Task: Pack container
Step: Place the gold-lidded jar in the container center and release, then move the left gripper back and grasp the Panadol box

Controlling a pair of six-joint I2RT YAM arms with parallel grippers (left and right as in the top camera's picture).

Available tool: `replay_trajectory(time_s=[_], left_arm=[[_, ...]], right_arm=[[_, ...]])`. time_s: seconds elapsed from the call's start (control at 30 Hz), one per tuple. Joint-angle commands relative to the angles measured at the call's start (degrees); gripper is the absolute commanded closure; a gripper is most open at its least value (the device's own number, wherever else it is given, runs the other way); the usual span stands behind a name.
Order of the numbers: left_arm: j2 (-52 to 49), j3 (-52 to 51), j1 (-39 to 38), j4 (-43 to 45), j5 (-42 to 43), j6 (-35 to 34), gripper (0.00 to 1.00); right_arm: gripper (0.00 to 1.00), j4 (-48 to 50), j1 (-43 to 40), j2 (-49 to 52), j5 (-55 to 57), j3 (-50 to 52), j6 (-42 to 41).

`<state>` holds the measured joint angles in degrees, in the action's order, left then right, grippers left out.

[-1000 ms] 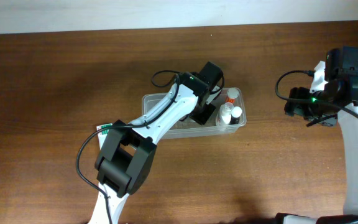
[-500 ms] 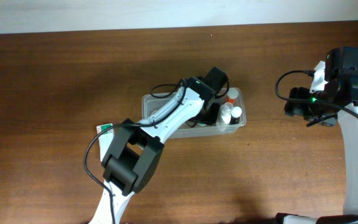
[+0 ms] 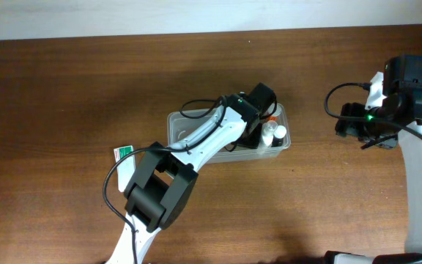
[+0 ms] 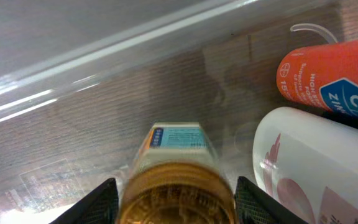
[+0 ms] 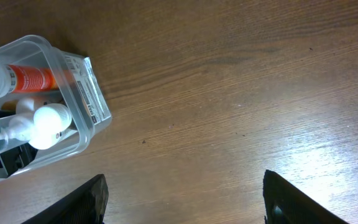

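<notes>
Clear plastic container [image 3: 176, 122] sits mid-table [image 3: 64, 95]. The left arm [image 3: 204, 143] reaches forward into its right end, the left gripper [image 4: 178, 200] letting go of an amber bottle [image 4: 176, 165] (white bottle [image 4: 303, 168] and orange tube [image 4: 328, 74] beside it). The right gripper [image 5: 185, 193] hangs over wood, fingers apart.

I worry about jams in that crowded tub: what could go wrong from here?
1. The left gripper is releasing the gold-capped bottle right beside the white bottle and the orange tube; opening the fingers or pulling out could bump them.
2. Nothing steadies the container: the right gripper hangs open over the table, away from it, so the left arm might drag it.
</notes>
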<state>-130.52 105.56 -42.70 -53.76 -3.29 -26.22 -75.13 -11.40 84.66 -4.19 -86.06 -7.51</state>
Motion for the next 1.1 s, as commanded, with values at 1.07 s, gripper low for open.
replay_trajectory(time_s=[1.07], left_arm=[[35.4, -11.5, 39.5, -24.6, -2.6, 2.9, 0.24]], right_arm=[[0.28, 0.1, -0.3, 0.1, -0.1, 0.0, 0.0]])
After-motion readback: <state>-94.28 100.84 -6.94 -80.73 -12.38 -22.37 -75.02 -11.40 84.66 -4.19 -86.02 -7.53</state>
